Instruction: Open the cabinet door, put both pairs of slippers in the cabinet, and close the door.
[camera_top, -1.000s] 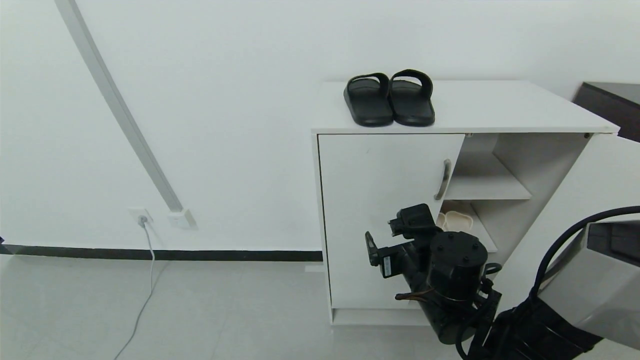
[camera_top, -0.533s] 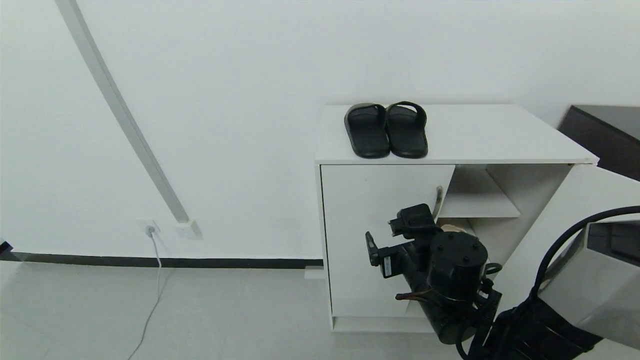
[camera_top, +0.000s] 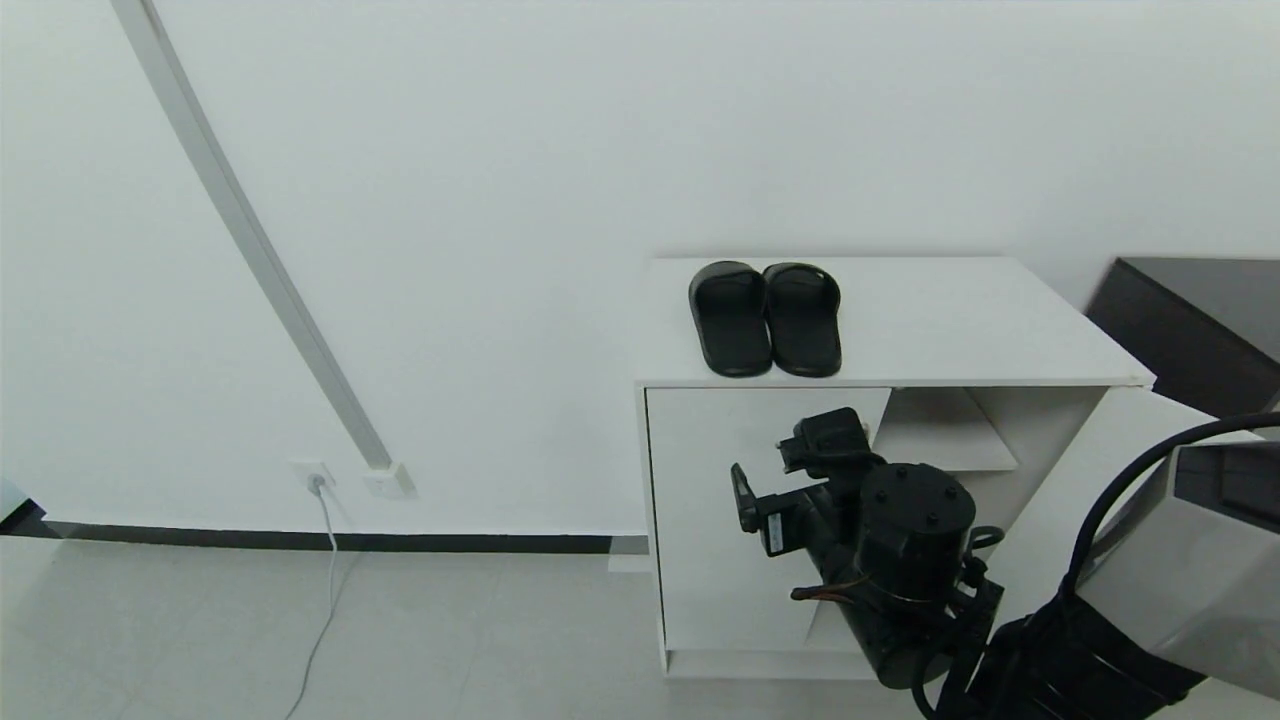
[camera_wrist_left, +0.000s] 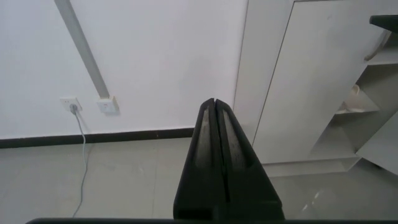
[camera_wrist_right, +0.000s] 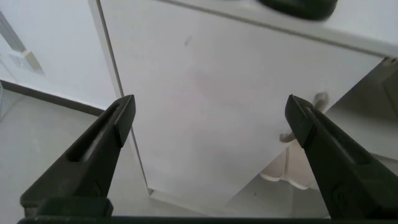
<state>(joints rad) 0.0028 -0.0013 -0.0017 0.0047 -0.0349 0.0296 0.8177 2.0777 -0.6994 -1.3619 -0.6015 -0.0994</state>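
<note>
A pair of black slippers (camera_top: 765, 318) lies side by side on top of the white cabinet (camera_top: 940, 320). The cabinet's left door (camera_top: 740, 520) is closed and its right door (camera_top: 1085, 470) stands swung open. My right arm (camera_top: 900, 540) hangs in front of the gap between the doors. My right gripper (camera_wrist_right: 210, 102) is open wide and faces the closed left door (camera_wrist_right: 205, 112), apart from it, with the handle (camera_wrist_right: 318, 99) off to one side. A beige slipper (camera_wrist_left: 354, 93) rests on a lower shelf inside. My left gripper (camera_wrist_left: 214, 104) is shut and holds nothing, held level well above the floor.
A dark piece of furniture (camera_top: 1190, 320) stands right of the cabinet. A wall socket with a grey cable (camera_top: 322, 485) and a slanted conduit (camera_top: 250, 240) are on the wall to the left. Bare tiled floor (camera_top: 300, 640) lies left of the cabinet.
The whole head picture has shifted, so the camera moved: the cabinet now sits lower in it. The beige slippers on the shelf are now hidden behind my right arm.
</note>
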